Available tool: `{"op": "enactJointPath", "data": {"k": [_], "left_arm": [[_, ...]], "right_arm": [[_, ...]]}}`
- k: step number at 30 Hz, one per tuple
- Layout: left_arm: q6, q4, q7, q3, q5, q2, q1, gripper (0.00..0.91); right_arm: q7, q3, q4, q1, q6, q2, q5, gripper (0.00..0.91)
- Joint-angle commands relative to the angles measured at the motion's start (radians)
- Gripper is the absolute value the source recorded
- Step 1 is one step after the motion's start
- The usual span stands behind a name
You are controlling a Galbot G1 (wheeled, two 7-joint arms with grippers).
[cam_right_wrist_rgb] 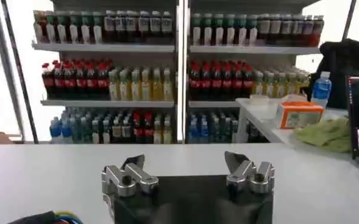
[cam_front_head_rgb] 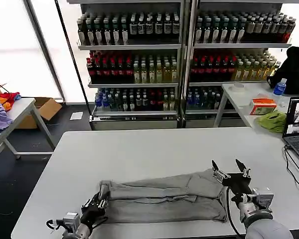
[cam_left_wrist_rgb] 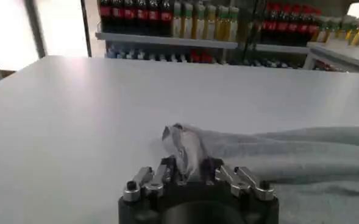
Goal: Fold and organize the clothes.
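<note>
The clothes, a light grey garment, lie folded into a long band across the near part of the white table. My left gripper is shut on the band's left end, and the pinched grey cloth bunches up between its fingers in the left wrist view. My right gripper is open just above the band's right end, lifted clear of the cloth, nothing between its fingers. The clothes stretch away flat from the left gripper.
A laptop and its cables lie at the table's right edge. A side table behind on the right carries a lime-green cloth, an orange box and a bottle. Drink shelves stand behind. Coloured cloths lie on a left table.
</note>
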Motion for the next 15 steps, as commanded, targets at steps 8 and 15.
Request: {"op": "enactJointPath", "data": {"k": [8, 15], "left_arm": [[-0.028, -0.001, 0.018, -0.062, -0.016, 0.014, 0.017, 0.0], [-0.022, -0.003, 0.027, -0.304, -0.125, 0.168, 0.035, 0.0]], "right_arm": [[0.004, 0.0, 0.005, 0.019, -0.008, -0.01, 0.02, 0.907], [0.018, -0.013, -0.005, 0.06, -0.018, -0.013, 0.035, 0.907]]}}
